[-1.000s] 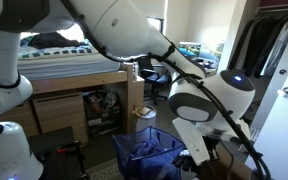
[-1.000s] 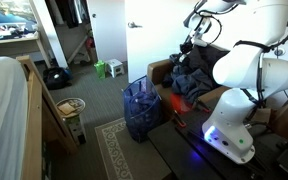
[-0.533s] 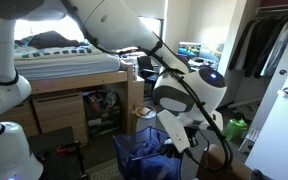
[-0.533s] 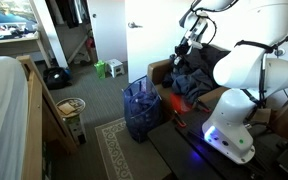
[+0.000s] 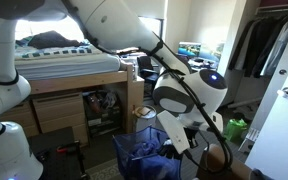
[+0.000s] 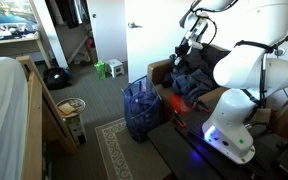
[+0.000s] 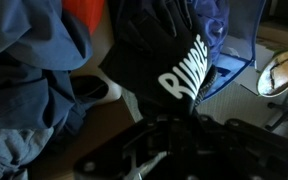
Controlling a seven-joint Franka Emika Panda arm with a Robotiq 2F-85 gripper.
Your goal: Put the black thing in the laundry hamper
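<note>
Apparently the work is at the carrying step: the dark Robotiq gripper (image 7: 181, 125) sits right at the lower edge of the black fabric garment with white block lettering (image 7: 169, 55). In the wrist view this garment drapes from the top of the picture down to the gripper, held up beside a heap of other clothes, with a blue-grey cloth (image 7: 24, 50) to one side and a scrap of orange cloth (image 7: 84, 12) beyond it. The jaws are dark against the black cloth, but they are pinched on it. In an exterior view the gripper (image 6: 187, 47) hangs over the pile of mixed clothes (image 6: 189, 85) heaped beside the robot's white base (image 6: 239, 95). The blue mesh-sided laundry hamper with a square blue rim (image 6: 139, 110) stands on the floor just beside that pile, lower than the gripper, its mouth open upward. So the garment is not yet in the hamper. The next move, as I judge it, calls for keeping a sure hold on the garment, high enough that the trailing cloth clears the heap without dragging its neighbours along, and a sideways carry until the gripper is over the hamper's mouth before letting go. A loose trailing end could catch on the rim.
</note>
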